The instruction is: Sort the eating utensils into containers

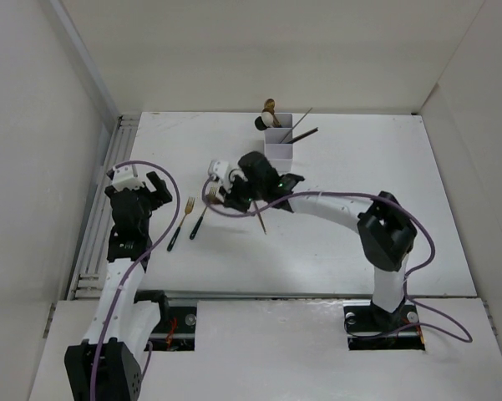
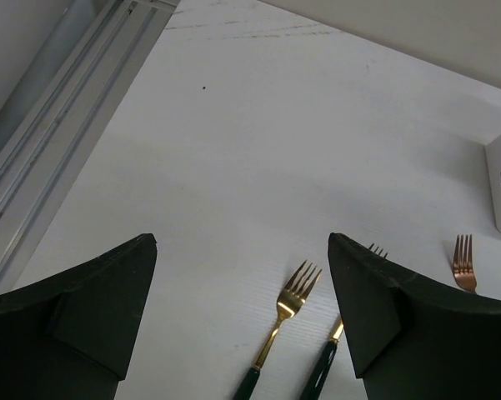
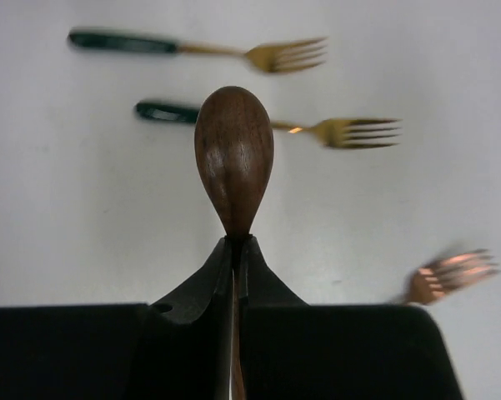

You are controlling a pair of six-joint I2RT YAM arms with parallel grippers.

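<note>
**While the right gripper pinches a wooden spoon, the left one hangs wide open**

Because its wrist camera looks straight down the fingers, the right gripper point(image 3: 236, 242) shows its state plainly. The jaws are drawn together until only a sliver remains, and that sliver is filled by the neck of a wooden spoon point(image 3: 233, 158). The brown bowl juts out past the fingertips. In the top view the copper fork's thin handle pokes out behind the gripper, toward the arm's base, flat on the table point(image 1: 359, 167).

Beyond the spoon's bowl, two gold-headed forks with dark green handles lie flat on the table, roughly parallel and apart. The nearer gold fork point(image 3: 350, 131) passes behind the bowl, and the farther gold fork point(image 3: 200, 48) lies past it. Off to the side of the right gripper's fingertips lies a copper fork point(image 3: 450, 275), blurred, touching neither gold fork.

The left gripper point(image 2: 242, 275) is spread wide, with nothing between its dark fingers point(image 2: 100, 325). Ahead of it, one gold fork's head shows in the gap, and the other's tines peek from behind the finger on the view's right.

The white organizer point(image 1: 277, 144) stands past the right gripper, farther from the bases. Spoon bowls stick up at its far end, and thin dark sticks lean out of one side. Which compartment holds the sticks cannot be told.
</note>
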